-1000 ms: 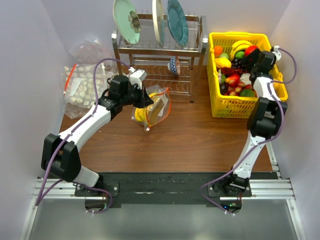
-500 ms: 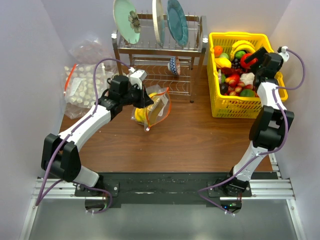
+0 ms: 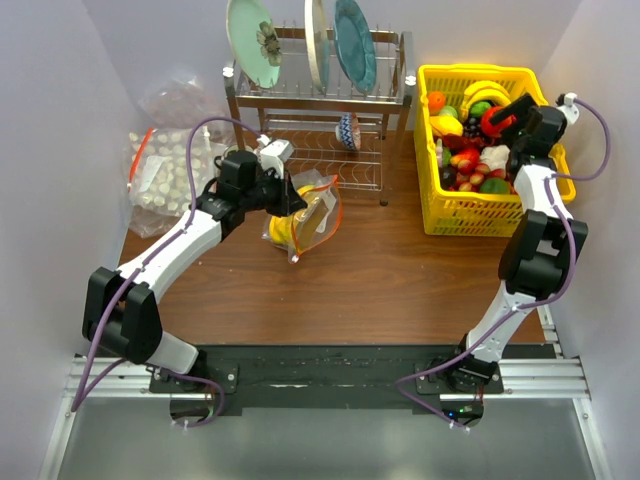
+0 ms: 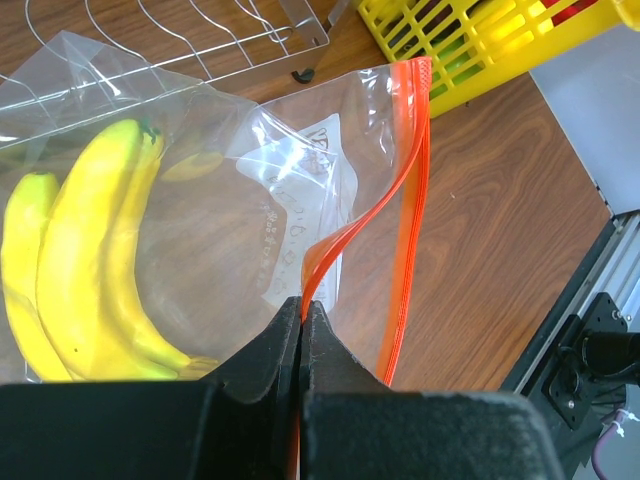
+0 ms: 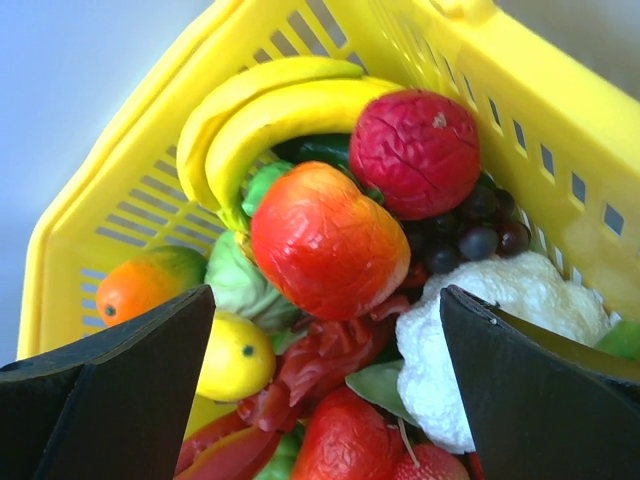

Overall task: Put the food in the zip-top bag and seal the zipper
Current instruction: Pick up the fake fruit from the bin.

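We are taking the red-orange fruit as the next piece of the food. It is lying on top of the pile in the yellow basket, at the far right of the surface, tucked under 2 loose bananas and beside a dark red knobbly fruit. It is sitting straight ahead of the right fingers, centred in the gap between them. The fruit is roundish, with its slightly longer axis slanting from upper left to lower right in the wrist view. Those fingers are standing wide apart, gripping nothing and not touching the fruit. We are judging that the coming move is a straight advance onto it, closing across its narrower side. The zip-top bag is lying well apart from the basket, left of the surface's middle and in front of the dish rack. 1 banana bunch is already inside it. Its zipper is running along the edge that faces right, toward the basket. The left fingers are pressed together on 1 lip of that red strip, holding the mouth up. So the right arm is the nearer and the free one.
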Action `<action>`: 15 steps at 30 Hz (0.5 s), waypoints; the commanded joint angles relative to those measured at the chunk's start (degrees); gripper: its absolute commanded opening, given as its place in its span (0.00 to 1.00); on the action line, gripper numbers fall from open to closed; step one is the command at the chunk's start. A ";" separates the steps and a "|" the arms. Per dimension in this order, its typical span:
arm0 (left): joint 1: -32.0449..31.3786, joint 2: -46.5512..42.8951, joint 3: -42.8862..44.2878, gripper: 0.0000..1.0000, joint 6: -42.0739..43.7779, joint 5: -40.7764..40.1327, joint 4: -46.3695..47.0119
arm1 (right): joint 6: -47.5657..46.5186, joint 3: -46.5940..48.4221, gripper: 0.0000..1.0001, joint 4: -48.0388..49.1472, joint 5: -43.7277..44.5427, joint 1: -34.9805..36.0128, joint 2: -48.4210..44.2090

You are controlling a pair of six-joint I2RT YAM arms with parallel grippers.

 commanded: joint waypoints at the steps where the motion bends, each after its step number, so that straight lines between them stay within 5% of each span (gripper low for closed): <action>1: 0.55 -0.86 -0.56 0.00 0.73 1.29 2.53 | -0.50 -0.59 0.99 7.63 -1.08 -0.17 1.96; 12: 0.63 -0.60 -0.56 0.00 0.99 0.67 2.53 | -1.73 11.72 0.98 5.17 -3.55 -0.17 12.35; 15: 0.72 -0.42 -0.56 0.00 0.99 0.67 2.53 | -2.43 13.74 0.83 4.55 -4.34 -0.17 13.31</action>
